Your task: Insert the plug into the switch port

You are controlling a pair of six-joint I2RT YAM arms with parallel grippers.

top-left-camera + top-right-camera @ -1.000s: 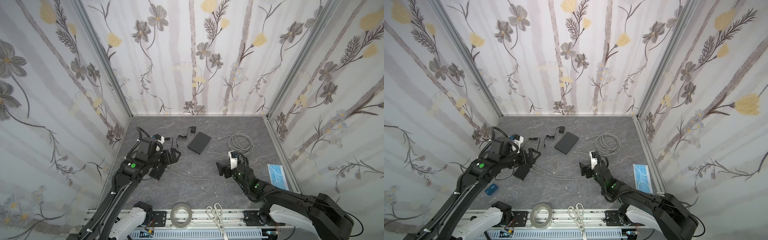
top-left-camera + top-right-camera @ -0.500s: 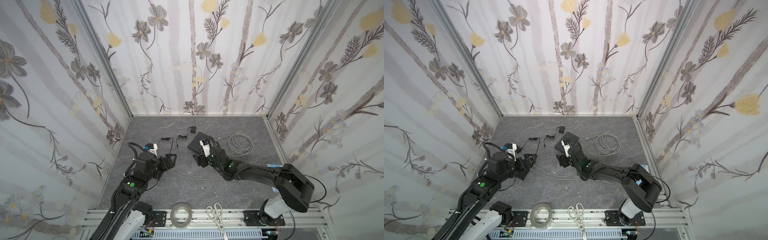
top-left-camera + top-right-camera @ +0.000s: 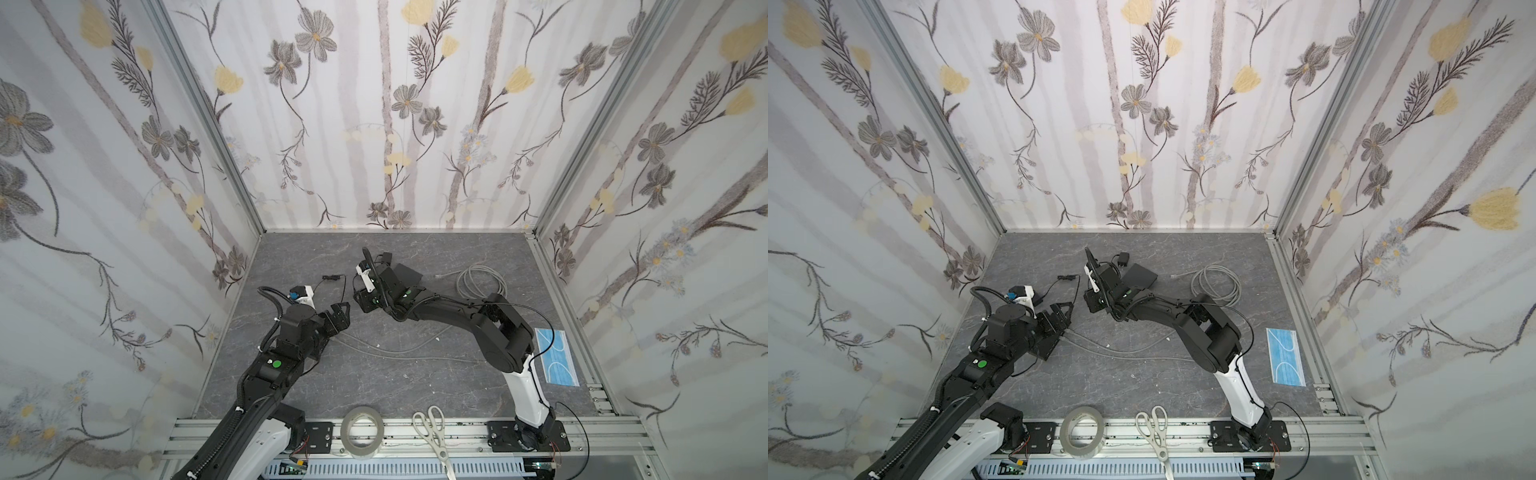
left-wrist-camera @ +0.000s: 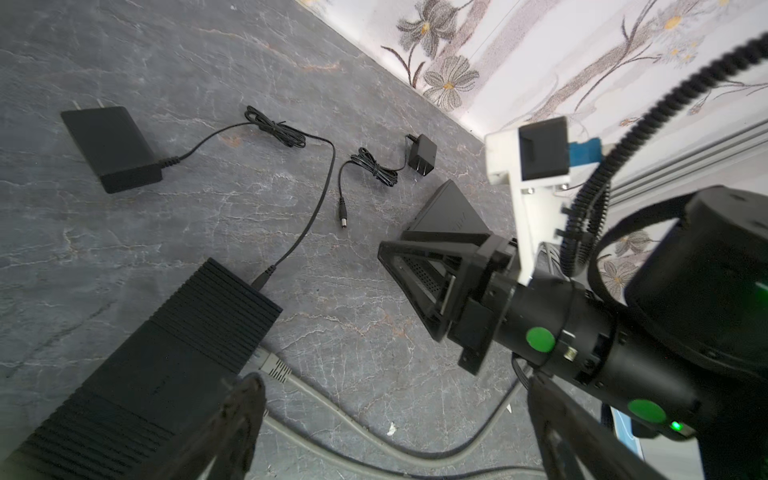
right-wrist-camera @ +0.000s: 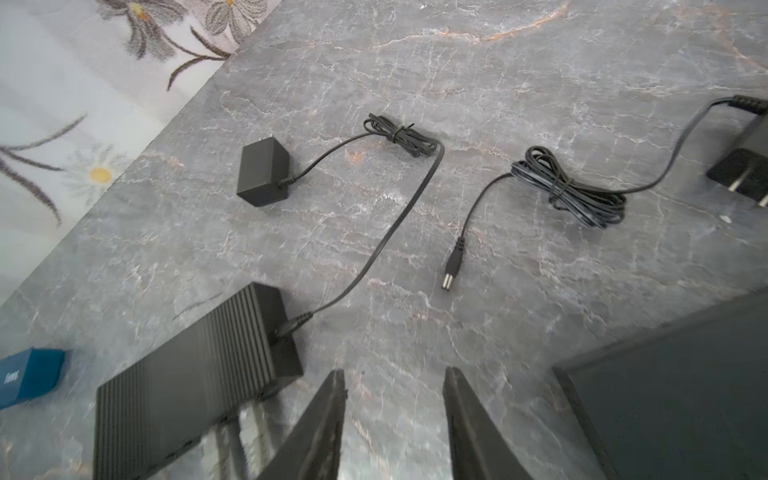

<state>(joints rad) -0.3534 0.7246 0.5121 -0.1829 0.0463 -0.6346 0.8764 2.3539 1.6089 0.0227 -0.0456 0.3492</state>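
The loose black barrel plug (image 5: 451, 274) (image 4: 342, 218) lies on the grey floor at the end of a thin bundled cord. My right gripper (image 5: 395, 374) (image 3: 361, 300) hangs short of it, open, jaws fairly narrow, nothing between them. A smooth black box (image 3: 409, 273) (image 5: 673, 399) lies just beside that gripper, its ports hidden. A ribbed black box (image 4: 187, 340) (image 5: 195, 370) has a power cord and grey cables plugged in. I cannot tell which box is the switch. My left gripper (image 4: 392, 386) (image 3: 338, 316) stands wide open over the grey cables beside the ribbed box.
Two black wall adapters (image 4: 110, 147) (image 4: 422, 158) lie at the back. A coiled grey cable (image 3: 482, 282) sits back right, a blue face mask (image 3: 557, 357) at the right edge. A tape roll (image 3: 361, 430) and scissors (image 3: 434, 432) rest on the front rail.
The right arm swung from the front right across to the back centre, beside the smooth box, and its jaws narrowed. The left arm drew back towards the front, jaws still wide.
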